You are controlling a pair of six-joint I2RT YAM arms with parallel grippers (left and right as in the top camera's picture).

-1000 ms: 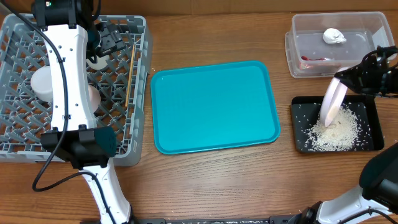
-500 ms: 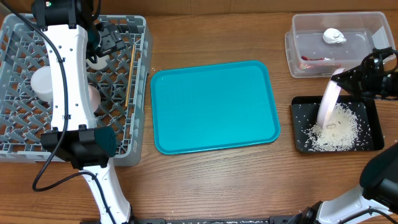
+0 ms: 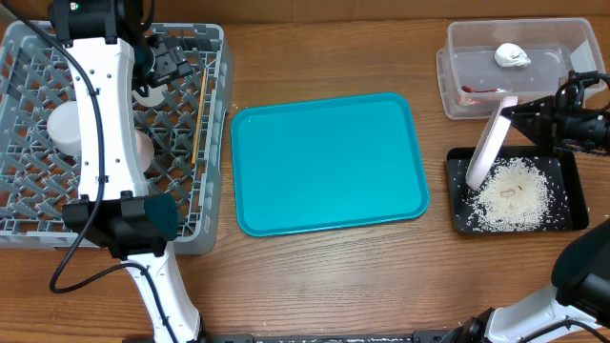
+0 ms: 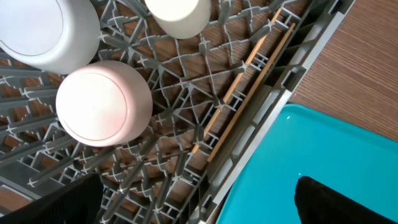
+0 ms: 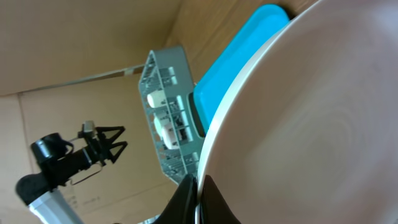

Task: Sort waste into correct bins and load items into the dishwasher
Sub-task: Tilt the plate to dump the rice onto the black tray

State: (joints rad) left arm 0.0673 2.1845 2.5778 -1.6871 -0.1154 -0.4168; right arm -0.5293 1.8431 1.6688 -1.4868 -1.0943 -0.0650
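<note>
Now the right end effector [image 3: 516,108], clenched on the white plate [image 3: 486,148], has swung it off the rice [image 3: 515,195] heaped below in the black tray [image 3: 518,232]; scraping looks finished, dishwasher [image 3: 29,238] next.

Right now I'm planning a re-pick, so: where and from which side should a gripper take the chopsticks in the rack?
Grip the chopsticks mid-length, coming straight down from above: they lie flat together on the rack floor beside its wall, so a sideways approach looks blocked.
</note>
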